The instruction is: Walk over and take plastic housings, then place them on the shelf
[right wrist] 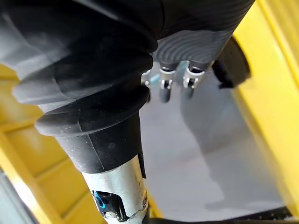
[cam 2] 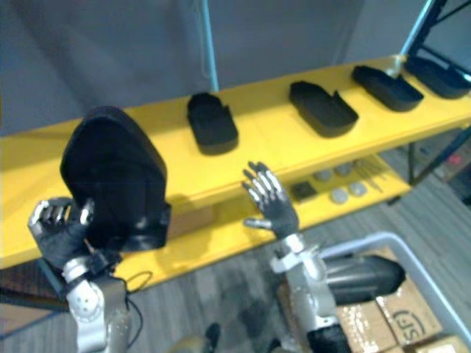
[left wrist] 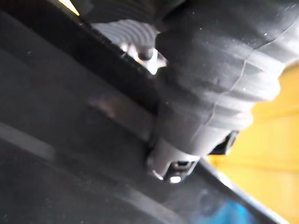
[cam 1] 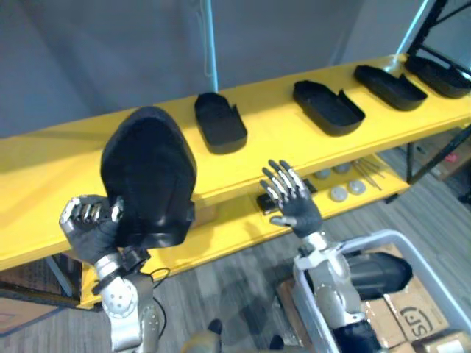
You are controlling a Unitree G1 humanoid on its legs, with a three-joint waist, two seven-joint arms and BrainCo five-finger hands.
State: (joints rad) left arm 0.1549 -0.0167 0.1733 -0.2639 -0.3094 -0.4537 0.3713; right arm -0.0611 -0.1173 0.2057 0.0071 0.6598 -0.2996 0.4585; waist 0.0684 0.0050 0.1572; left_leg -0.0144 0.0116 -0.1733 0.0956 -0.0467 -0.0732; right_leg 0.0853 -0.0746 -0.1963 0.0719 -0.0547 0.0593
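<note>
L hand point(cam 1: 92, 224) curled round black housing point(cam 1: 151, 173), held up before shelf point(cam 1: 280, 140), R hand point(cam 1: 298, 209) fingers spread by shelf front, four more housings point(cam 1: 219, 121) on shelf top

pretty even overhead light, top of the yellow shelf point(cam 1: 280, 131) is bright and a bit washed out, lower shelf point(cam 1: 235, 232) sits in its shade, black housings point(cam 1: 328, 108) throw soft thin shadows, held housing point(cam 1: 151, 176) shows a dull sheen up close
</note>
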